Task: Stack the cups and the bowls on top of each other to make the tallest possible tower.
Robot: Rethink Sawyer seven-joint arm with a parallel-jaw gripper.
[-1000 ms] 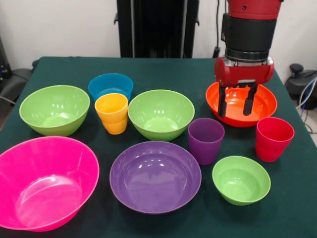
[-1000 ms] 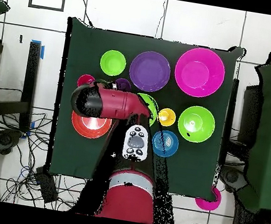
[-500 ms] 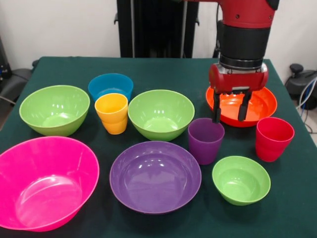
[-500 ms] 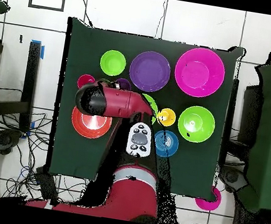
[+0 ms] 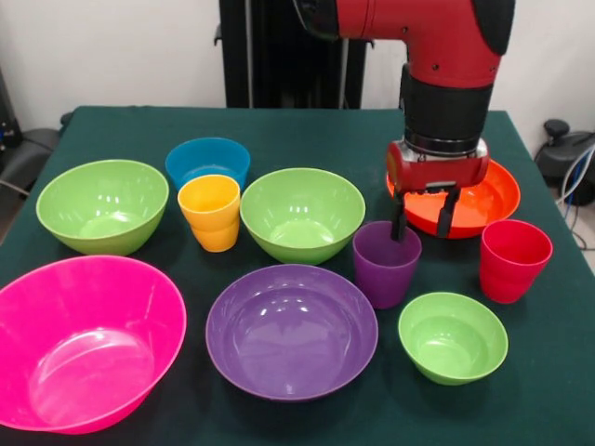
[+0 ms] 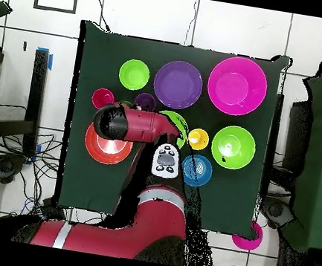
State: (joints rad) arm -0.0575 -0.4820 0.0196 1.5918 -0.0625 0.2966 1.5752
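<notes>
Nothing is stacked yet; every cup and bowl sits alone on the green table (image 5: 307, 135); your gripper (image 5: 420, 216) is down at the far rim of the purple cup (image 5: 386, 263), with its two black fingers (image 5: 399, 217) spread apart and holding nothing; one finger looks to be just inside the cup's far edge and the other over the front rim of the orange-red bowl (image 5: 479, 200) behind it.

The purple cup stands upright between the middle green bowl (image 5: 302, 214) and the red cup (image 5: 513, 260); the small green bowl (image 5: 453, 336) is just in front of it and the wide purple bowl (image 5: 291, 330) is near its other side; from above, only one edge of the purple cup (image 6: 145, 100) hides under the arm.

I think you are about to grab the purple cup; to do it well, line up so one finger goes inside the cup and one goes outside its wall; come straight down, slow; do not squeeze until the wall is well between the fingers; the cup is shiny and has a smooth side, so pinch low enough that it cannot slip.

Watch the orange-red bowl; the outer finger is close to its rim and could bump it; lift straight up so you do not knock the green bowls.
</notes>
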